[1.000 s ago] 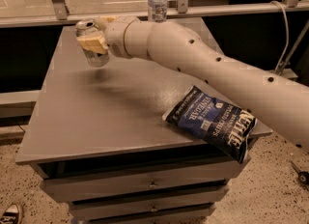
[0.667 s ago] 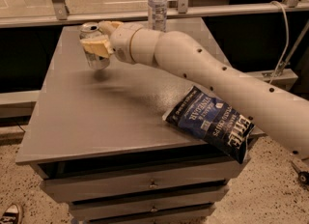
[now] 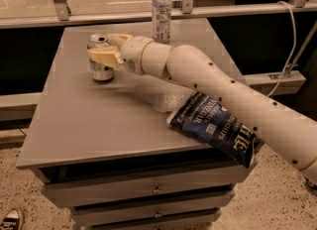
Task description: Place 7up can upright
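The 7up can (image 3: 102, 69) is a small silver can that stands upright on the grey table (image 3: 94, 125), near its far left corner, with its base on or just above the surface. My gripper (image 3: 103, 46) reaches in from the right on the long white arm. Its cream fingers (image 3: 105, 56) are opening around the upper half of the can, one in front and one behind. The can's top rim shows above the fingers.
A clear water bottle (image 3: 161, 13) with a white cap stands at the table's back edge, right of the can. A dark blue chip bag (image 3: 218, 127) lies at the front right corner, under my arm. Drawers (image 3: 156, 189) sit below the tabletop. A metal railing (image 3: 74, 18) runs behind.
The gripper has moved the can down and slightly right, from above the table to the surface. The arm has stretched out lower over the table.
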`<action>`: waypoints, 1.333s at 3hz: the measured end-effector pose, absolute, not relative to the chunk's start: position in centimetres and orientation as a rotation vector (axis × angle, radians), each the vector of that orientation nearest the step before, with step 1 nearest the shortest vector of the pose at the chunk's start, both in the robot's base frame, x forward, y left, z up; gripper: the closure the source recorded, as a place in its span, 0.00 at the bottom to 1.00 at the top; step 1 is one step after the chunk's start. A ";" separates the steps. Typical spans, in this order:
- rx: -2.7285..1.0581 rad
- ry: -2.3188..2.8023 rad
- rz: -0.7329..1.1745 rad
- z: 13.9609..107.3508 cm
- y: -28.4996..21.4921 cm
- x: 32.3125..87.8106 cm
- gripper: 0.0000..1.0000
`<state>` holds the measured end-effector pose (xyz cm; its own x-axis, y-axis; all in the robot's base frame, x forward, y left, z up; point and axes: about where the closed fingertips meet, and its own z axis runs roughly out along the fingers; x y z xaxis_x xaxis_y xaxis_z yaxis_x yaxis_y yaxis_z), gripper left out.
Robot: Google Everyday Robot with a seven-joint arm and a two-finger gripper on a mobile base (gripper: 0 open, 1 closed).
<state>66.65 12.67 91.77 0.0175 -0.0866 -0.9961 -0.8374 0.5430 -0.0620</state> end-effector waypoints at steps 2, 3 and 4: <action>-0.860 1.449 0.724 91.3 12.2 66.6 0.00; -0.873 1.443 0.705 91.9 11.3 66.0 0.00; -0.932 1.460 0.622 95.3 6.5 65.4 0.00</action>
<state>65.38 6.47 95.28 0.0585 -0.1830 -0.9814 -0.8346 0.5304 -0.1486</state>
